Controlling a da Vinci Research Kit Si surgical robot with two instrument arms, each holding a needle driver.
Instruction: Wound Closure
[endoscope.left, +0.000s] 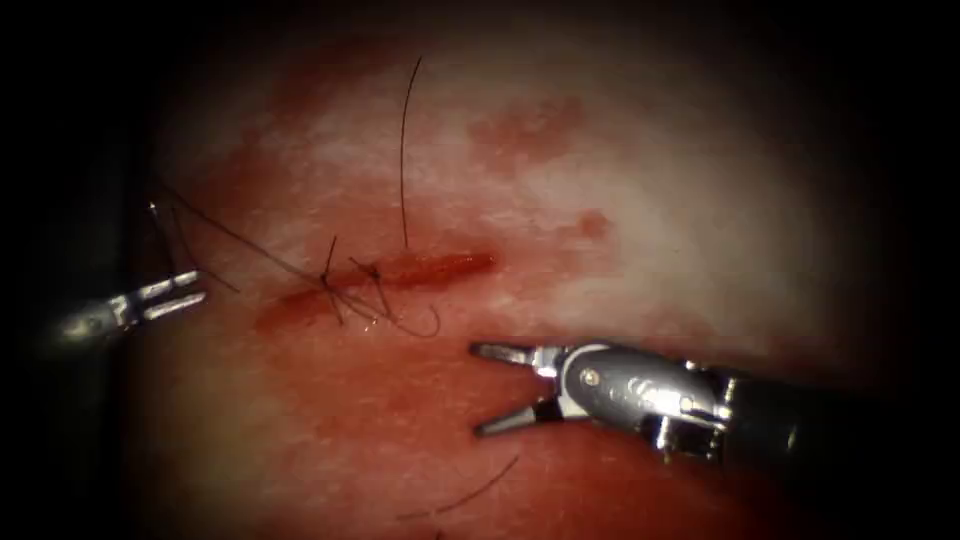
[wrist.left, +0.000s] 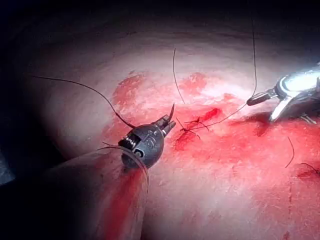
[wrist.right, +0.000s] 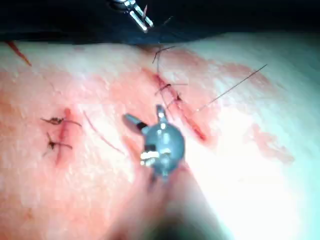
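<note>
Pale, red-stained pork tissue (endoscope.left: 620, 200) fills the endoscope view under a dark surround, with a short reddish cut (endoscope.left: 400, 277) running across its middle. Thin dark suture thread (endoscope.left: 403, 150) crosses the cut in knotted stitches at its left end, 1 strand rising away above the wound and another leading left toward the left arm's slim silver tool (endoscope.left: 190, 290), which lies at the tissue's left edge, well left of the cut, its jaws nearly together — what they grip cannot be made out from above. Just below the cut's right end hangs the right arm's silver needle driver (endoscope.left: 480, 390), jaws spread wide and holding nothing; a loose cut end of thread (endoscope.left: 470, 495) lies on the tissue below it. From the left wrist, the left tool (wrist.left: 167, 124) sits just beside the stitched cut (wrist.left: 197, 122) with its jaws closed on a small dark curved needle (wrist.left: 171, 111), clear of the tissue; the right tool (wrist.left: 265, 105) is beyond. From the right wrist, the right tool's (wrist.right: 145, 116) jaws stand apart and empty beside the cut (wrist.right: 175, 100).
</note>
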